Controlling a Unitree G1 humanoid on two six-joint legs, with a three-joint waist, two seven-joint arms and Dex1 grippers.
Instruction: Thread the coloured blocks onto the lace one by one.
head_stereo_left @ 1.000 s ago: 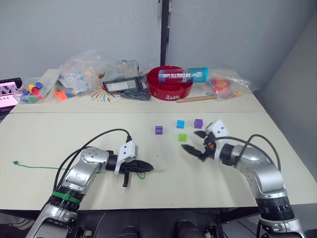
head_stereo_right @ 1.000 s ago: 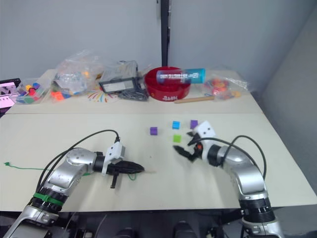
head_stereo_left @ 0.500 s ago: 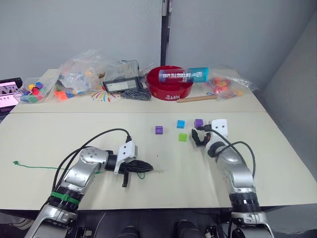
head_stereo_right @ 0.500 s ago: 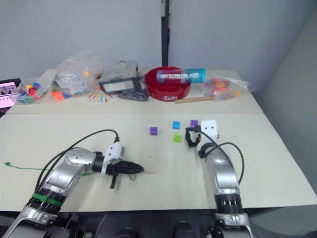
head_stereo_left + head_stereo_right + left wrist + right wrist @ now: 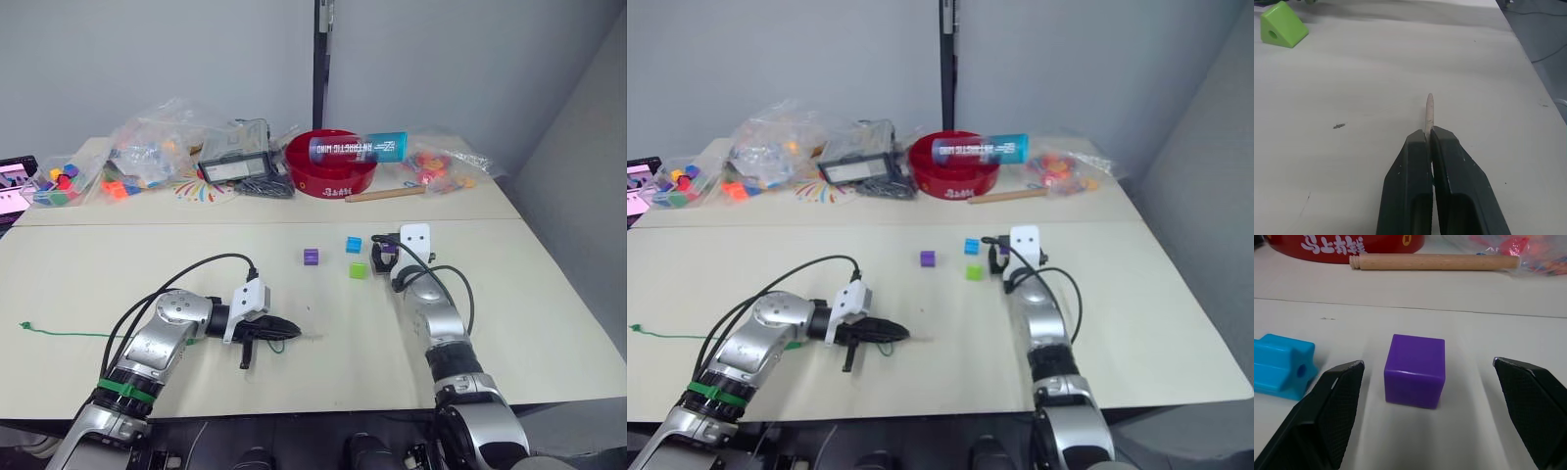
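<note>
Right gripper (image 5: 1425, 382) has swung from desk centre to the 2 o'clock block cluster, fingers spread wide around a purple block (image 5: 1415, 370), not touching yet. So pick 1 is lined up. Left gripper (image 5: 1429, 142) stays pinched on the lace (image 5: 1429, 112) tip at 7 o'clock (cord trails off toward 9). Blue block (image 5: 1281, 364) sits just beside: tight. Open desk (image 5: 509, 294) toward 3 o'clock.

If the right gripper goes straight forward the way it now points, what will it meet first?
Most likely the purple cube: it sits directly ahead, centred between the open fingers of the right gripper. Further behind it lies a wooden stick.
</note>
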